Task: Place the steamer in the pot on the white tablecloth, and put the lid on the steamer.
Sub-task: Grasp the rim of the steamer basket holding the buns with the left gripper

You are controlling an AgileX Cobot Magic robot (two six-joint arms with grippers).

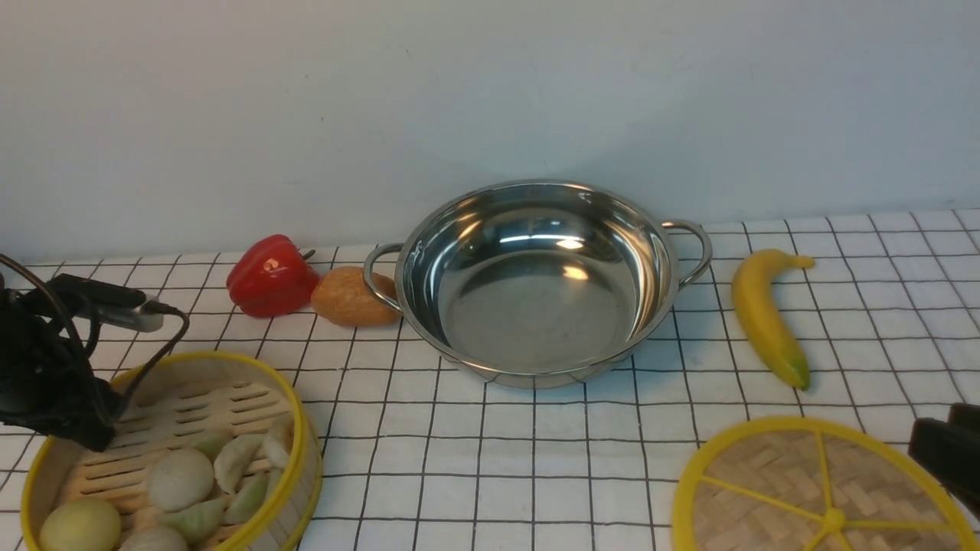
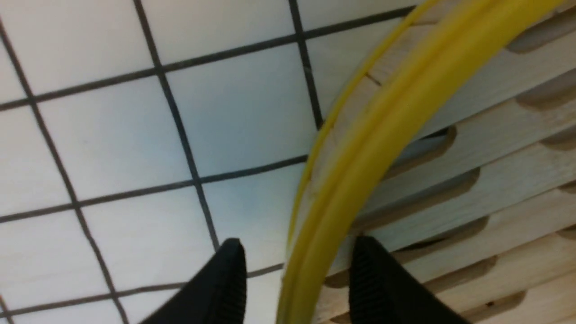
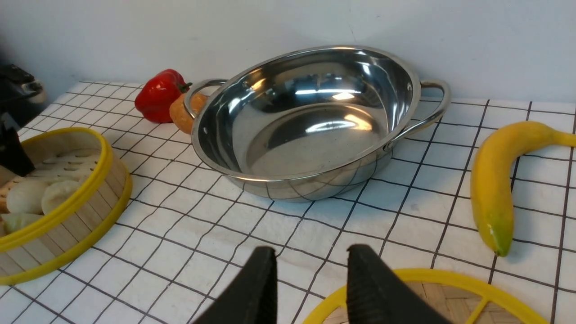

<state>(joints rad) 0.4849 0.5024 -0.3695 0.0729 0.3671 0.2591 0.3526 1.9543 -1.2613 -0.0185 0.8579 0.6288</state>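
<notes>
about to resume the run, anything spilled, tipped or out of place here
Nothing stands out. The pot sits upright and empty, the steamer is upright with its food inside, and the lid lies flat on the white tablecloth.

Checked white tablecloth (image 1: 536, 459) carries pot (image 1: 540, 306), steamer (image 1: 199, 405), lid (image 1: 773, 482), banana (image 1: 762, 317), red pepper (image 1: 268, 277), orange-brown lump (image 1: 351, 297), possibly bread.

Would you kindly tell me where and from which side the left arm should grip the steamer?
Grip the steamer by its left wall from above, one finger inside, one outside. It looks too wide to span, its wall is thin and upright, and the open left gripper straddles it.
</notes>
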